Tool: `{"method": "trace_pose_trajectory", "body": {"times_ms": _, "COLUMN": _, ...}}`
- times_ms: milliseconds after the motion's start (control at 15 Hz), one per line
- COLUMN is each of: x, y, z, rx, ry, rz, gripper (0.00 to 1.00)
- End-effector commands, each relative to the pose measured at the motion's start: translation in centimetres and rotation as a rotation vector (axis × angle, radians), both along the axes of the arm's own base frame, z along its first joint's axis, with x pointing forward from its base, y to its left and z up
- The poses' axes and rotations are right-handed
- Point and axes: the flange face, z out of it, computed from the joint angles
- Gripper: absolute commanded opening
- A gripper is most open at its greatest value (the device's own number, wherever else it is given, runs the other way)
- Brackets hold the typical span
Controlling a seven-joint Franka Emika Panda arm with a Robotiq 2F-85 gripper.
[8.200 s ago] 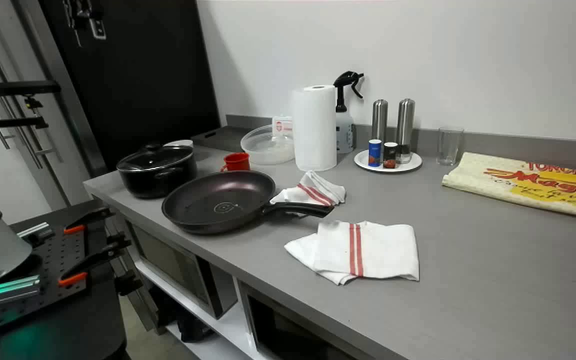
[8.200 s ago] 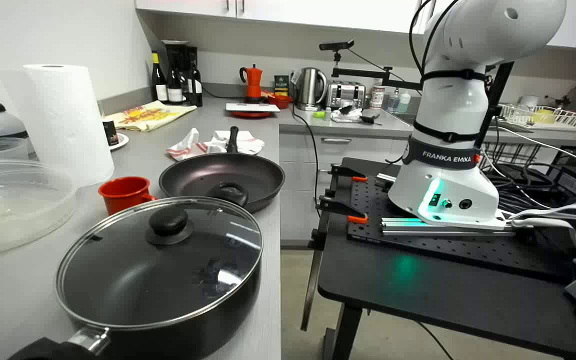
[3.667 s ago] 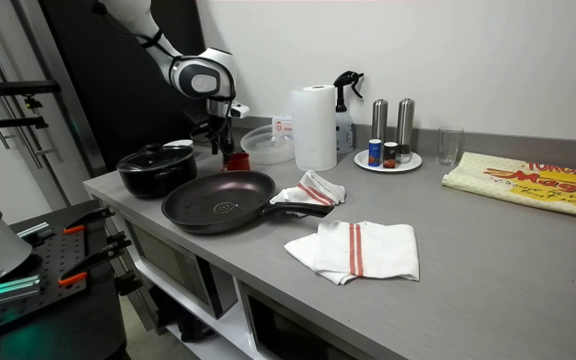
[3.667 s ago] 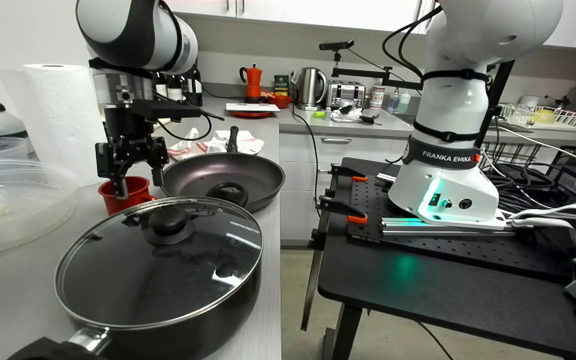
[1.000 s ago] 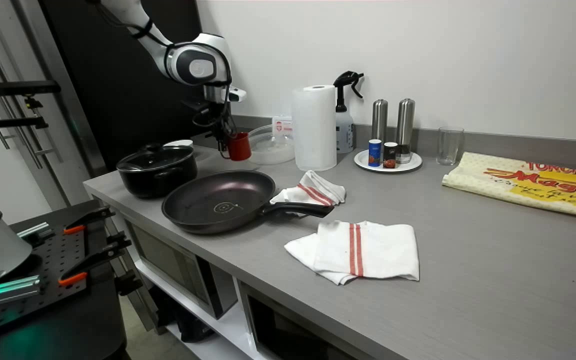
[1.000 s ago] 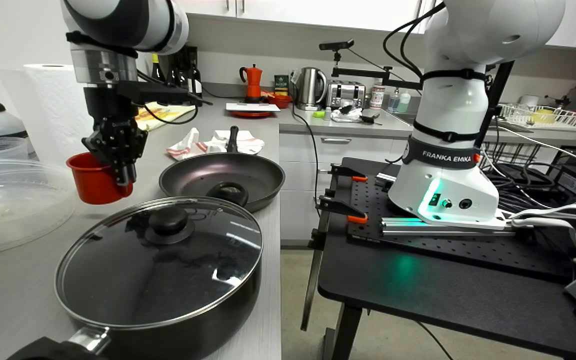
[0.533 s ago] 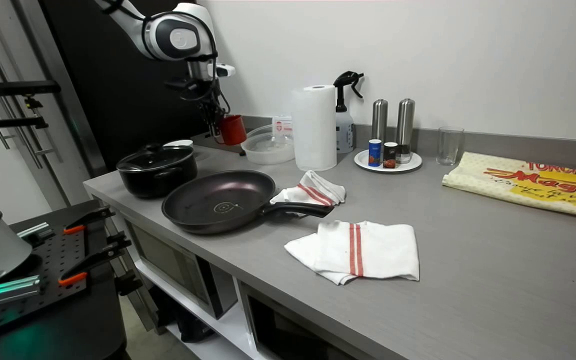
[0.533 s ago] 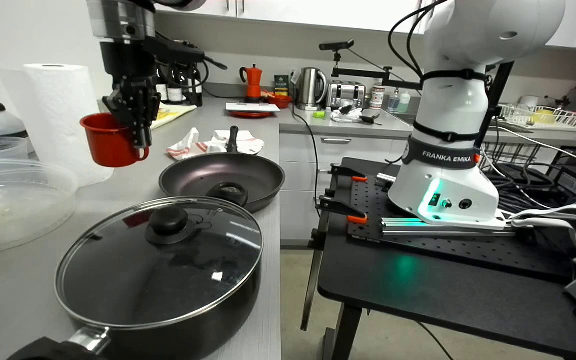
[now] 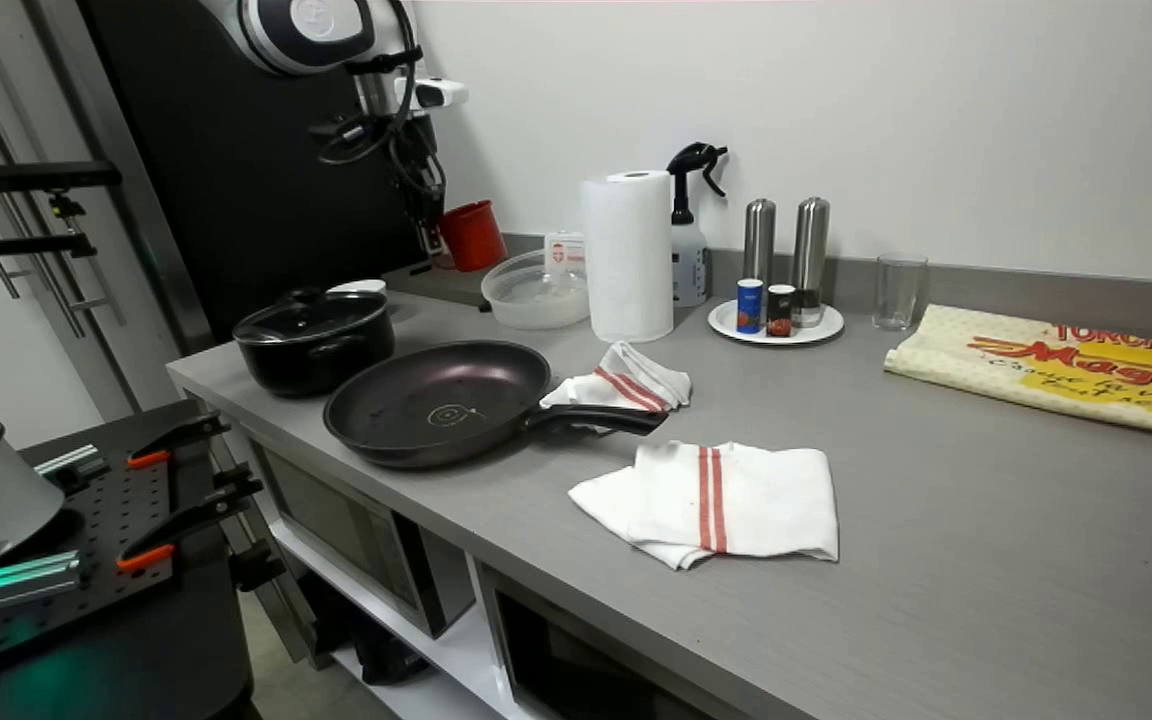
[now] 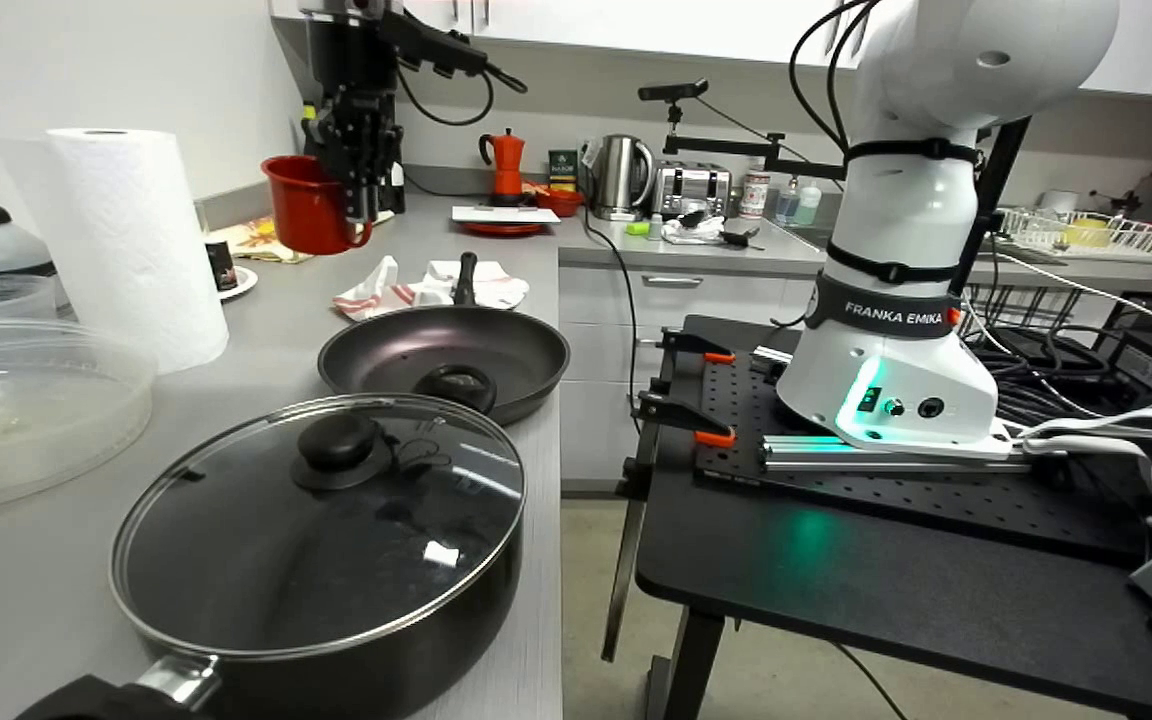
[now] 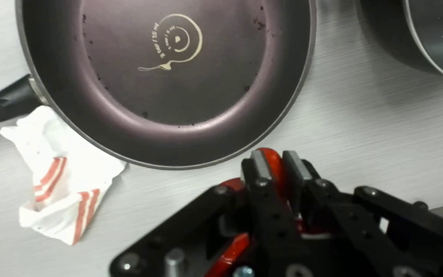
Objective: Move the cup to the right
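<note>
The red cup [image 9: 473, 238] hangs in the air over the tabletop [image 9: 956, 560] in both exterior views, a little tilted. The gripper [image 11: 277, 164] is clamped on the cup's handle [image 11: 272, 157], and only the wrist view shows the grip closely, a strip of red between the two fingertips [image 11: 261, 165]. There the tips appear just beside the rim of the frying pan [image 11: 171, 88], over plain grey surface. In an exterior view the cup looks near the plastic tub [image 9: 536, 317]; how they stand in depth I cannot tell. The pan and the lidded pot [image 9: 316, 345] stand near the front edge, and a crumpled cloth [image 9: 651, 375] lies beside the pan. Past the folded cloth [image 9: 756, 500], a wide open stretch of tabletop runs off to the right in an exterior view, with a yellow printed cloth [image 9: 1066, 370] toward the back. The wrist view shows a narrow gap between pan and pot, while in both exterior views one overlaps the other. Two tall shakers [image 9: 811, 250] show only in an exterior view, and a kettle [image 10: 621, 180] and a toaster [image 10: 693, 188] only in an exterior view
</note>
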Motion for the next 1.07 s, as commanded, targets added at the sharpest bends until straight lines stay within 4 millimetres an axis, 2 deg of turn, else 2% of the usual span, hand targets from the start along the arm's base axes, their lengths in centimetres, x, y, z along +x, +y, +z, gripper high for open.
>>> {"method": "trace_pose_trajectory", "body": {"times_ms": 0, "x": -3.0, "y": -4.6, "z": 0.9, "rx": 0.052, "ry": -0.014, "rz": -0.123, "gripper": 0.04}}
{"method": "trace_pose_trajectory", "body": {"times_ms": 267, "x": -5.1, "y": -9.7, "z": 0.5, "rx": 0.115, "ry": -0.011, "rz": -0.286, "gripper": 0.04}}
{"method": "trace_pose_trajectory", "body": {"times_ms": 467, "x": -6.3, "y": -12.3, "z": 0.3, "rx": 0.161, "ry": -0.019, "rz": -0.404, "gripper": 0.04}}
{"method": "trace_pose_trajectory", "body": {"times_ms": 667, "x": -6.8, "y": -13.1, "z": 0.8, "rx": 0.231, "ry": -0.031, "rz": -0.532, "gripper": 0.04}}
{"method": "trace_pose_trajectory", "body": {"times_ms": 1000, "x": -6.7, "y": -12.4, "z": 1.1, "rx": 0.305, "ry": -0.03, "rz": -0.689, "gripper": 0.04}}
